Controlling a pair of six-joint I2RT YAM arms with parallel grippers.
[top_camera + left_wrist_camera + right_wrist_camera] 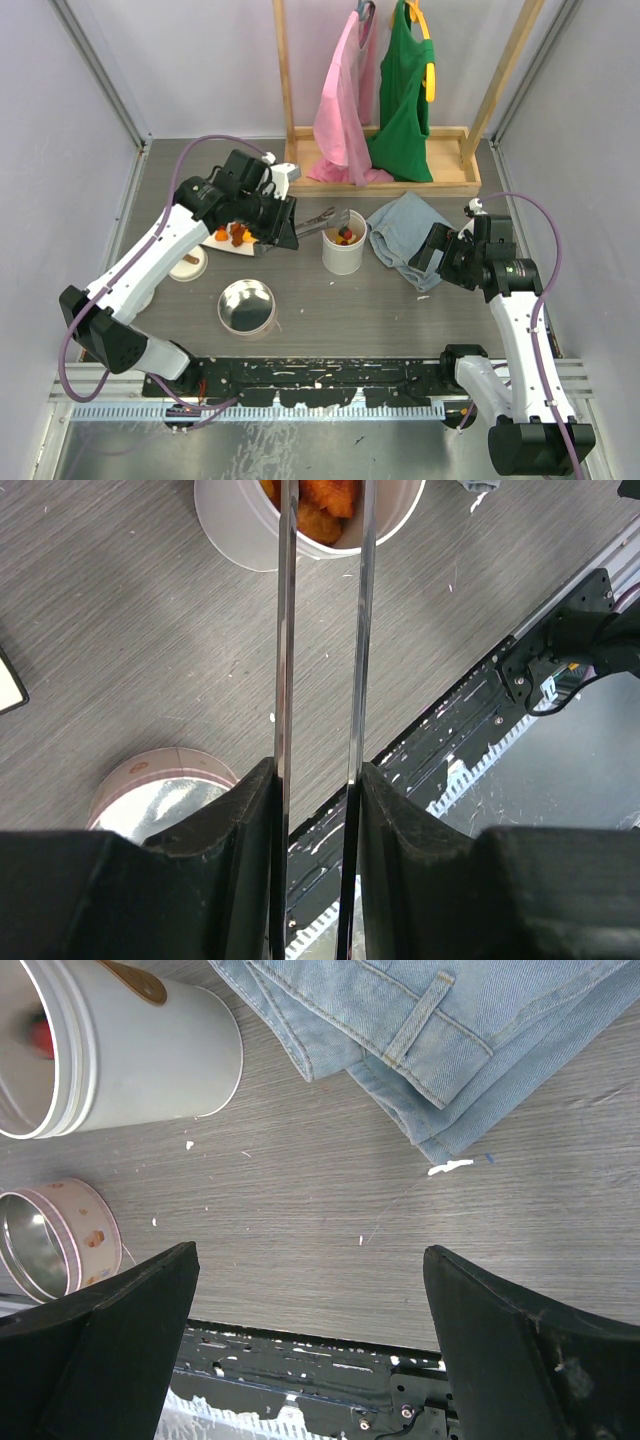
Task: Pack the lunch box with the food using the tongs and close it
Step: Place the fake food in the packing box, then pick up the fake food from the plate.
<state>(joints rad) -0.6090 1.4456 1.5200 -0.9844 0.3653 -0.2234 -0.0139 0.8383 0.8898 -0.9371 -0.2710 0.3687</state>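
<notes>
step: dropping a piece into the lunch box | left gripper: clamped on tongs, tips over lunch box at top of frame, orange food inside | right gripper: wide open, empty | advice: relax the squeeze only once tips are inside the rim, then lift straight up

Both arms same build. L arm, R arm: white links, black joint housings. Purple cable loops off each, just behind the wrist. L gripper, R gripper: matte black, wedge-shaped fingers, blunt tips. Bulky black blocks at end far from hand.
</notes>
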